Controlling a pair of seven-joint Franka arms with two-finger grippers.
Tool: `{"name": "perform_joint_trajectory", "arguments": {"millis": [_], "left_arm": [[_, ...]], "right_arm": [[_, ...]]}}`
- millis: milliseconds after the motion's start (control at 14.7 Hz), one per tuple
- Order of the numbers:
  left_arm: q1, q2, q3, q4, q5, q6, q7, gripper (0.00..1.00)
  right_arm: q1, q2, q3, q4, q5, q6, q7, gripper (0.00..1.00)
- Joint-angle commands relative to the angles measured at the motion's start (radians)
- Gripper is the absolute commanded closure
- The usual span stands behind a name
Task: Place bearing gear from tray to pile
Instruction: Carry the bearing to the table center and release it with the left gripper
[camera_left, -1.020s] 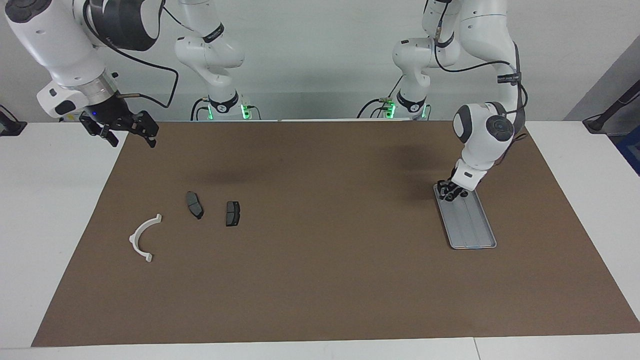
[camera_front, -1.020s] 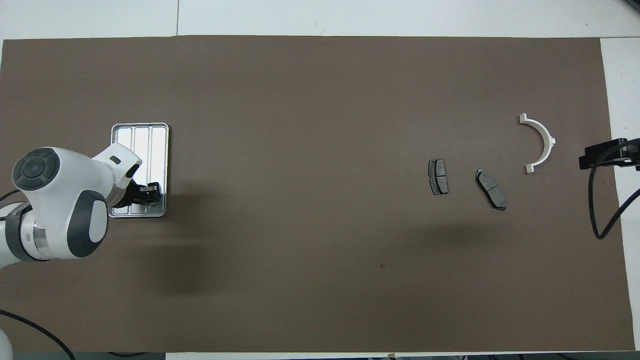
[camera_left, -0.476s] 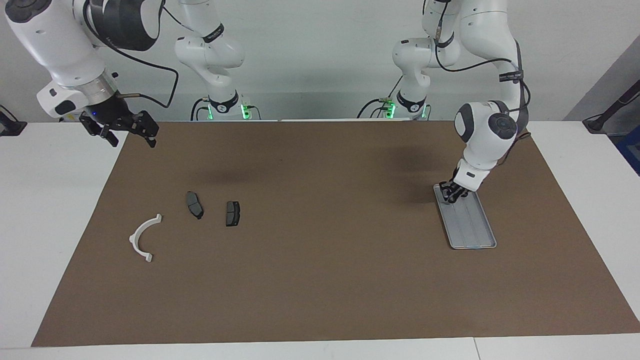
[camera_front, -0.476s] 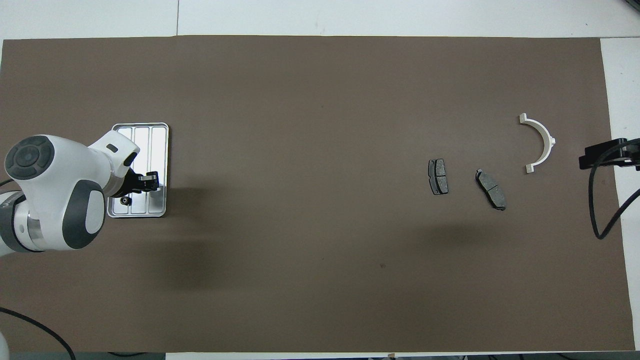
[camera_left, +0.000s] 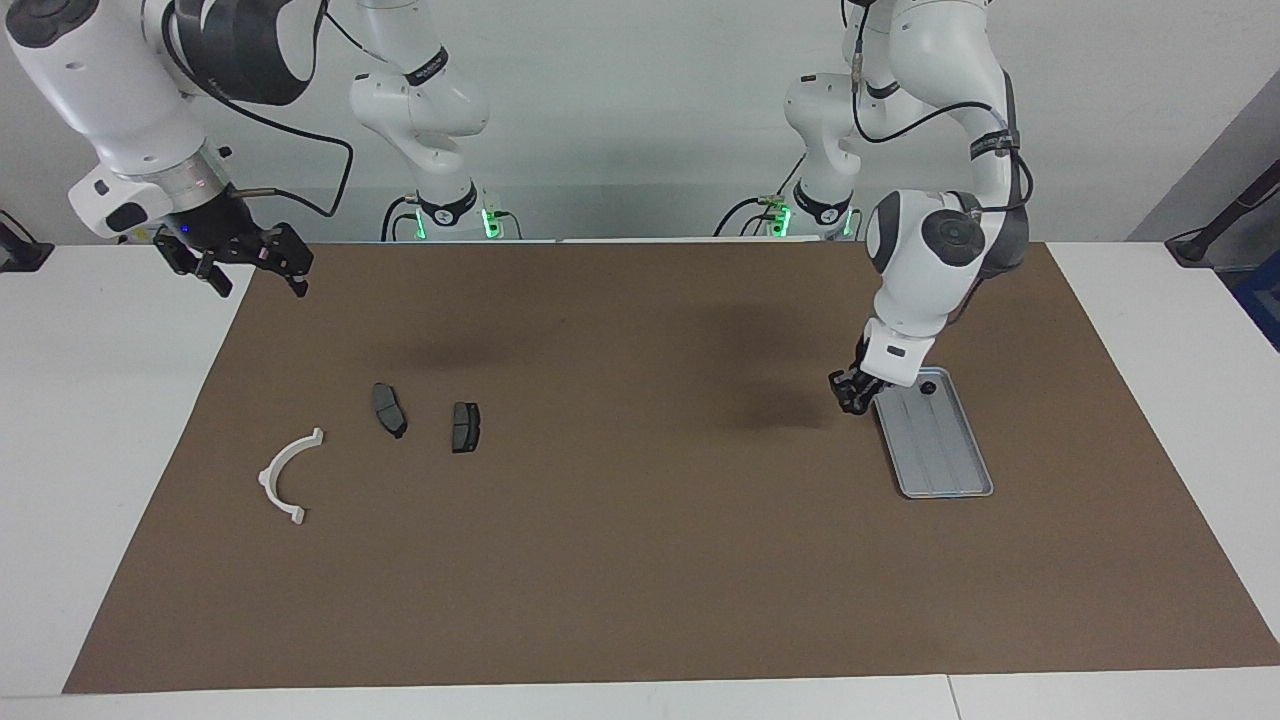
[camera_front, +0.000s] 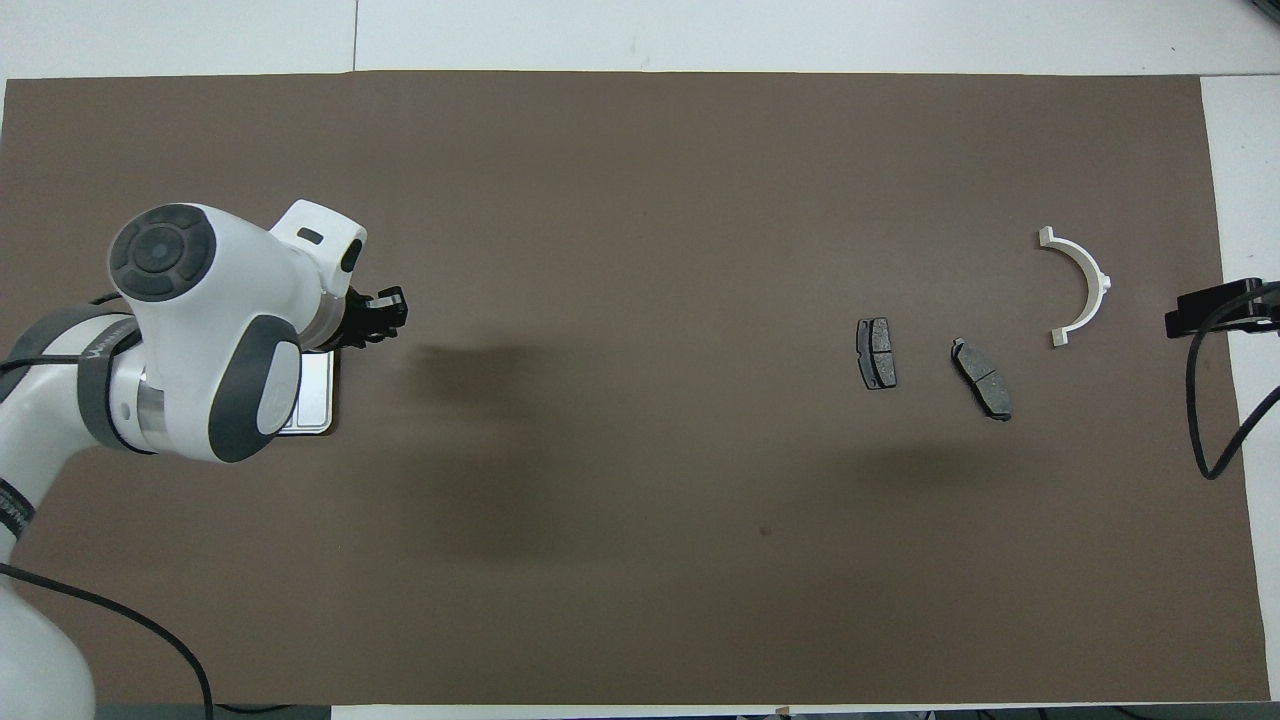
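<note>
- Two arms are in view; only the left arm is at work, and the right arm waits.
- Left gripper (camera_left: 850, 392) hangs low over the mat (camera_left: 640, 520), just beside the tray (camera_left: 945, 455), off the tray edge that faces the pile. In the overhead view its wrist covers most of the tray (camera_front: 312, 395).
- Whether the left gripper (camera_front: 388, 310) is pressed together or pinching a part cannot be told; nothing can be made out in it.
- One small dark round part, judged to be the gear (camera_left: 929, 387), lies in the tray corner nearest the robots, close to the left gripper and apart from it.
- Finding: with that part in the tray and the gripper already outside the rim, the pick looks unconfirmed. Either the gear was missed, or a second one is being carried unseen.
- Right gripper (camera_left: 258, 280) is spread wide and holds nothing, raised over the mat's edge at the right arm's end of the desk. Judged parked there to keep the pile clear for a drop.
- Pile: bracket (camera_left: 266, 478) and two pads (camera_left: 390, 410) (camera_left: 465, 427) lie flat on the mat, near the right gripper and well apart from the left one.
- No gear lies among the bracket (camera_front: 1103, 285) and pads (camera_front: 876, 353) (camera_front: 982, 378); placement is not yet done.
</note>
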Motion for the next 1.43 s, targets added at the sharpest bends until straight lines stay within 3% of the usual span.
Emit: {"name": "perform_joint_trajectory", "arguments": {"millis": [0,204,408,612,816,1361], "left_arm": [[-0.101,0.046,0.014,0.091,-0.023,-0.027,-0.126,0.96],[-0.208,0.108,0.015,0.197,-0.046,-0.056,-0.268,0.96],[-0.313,0.298,0.022,0.440,-0.043,-0.159,-0.419,0.96],[-0.380,0.383,0.022,0.553,-0.046,-0.168,-0.490,0.96],[-0.454,0.521,0.042,0.674,-0.040,-0.189,-0.571,0.96],[-0.494,0.511,0.038,0.616,-0.047,-0.136,-0.613,0.96]], "right_arm": [[-0.032,-0.020,0.008,-0.041,0.019,0.035,-0.041,0.00],[-0.032,-0.011,0.008,-0.041,0.014,0.061,-0.048,0.00],[-0.020,0.009,0.008,-0.039,0.014,0.098,-0.050,0.00],[-0.017,0.015,0.011,-0.041,0.014,0.104,-0.038,0.00],[-0.018,0.012,0.011,-0.050,0.014,0.101,-0.041,0.00],[-0.017,0.001,0.011,-0.061,0.000,0.046,-0.084,0.00]]}}
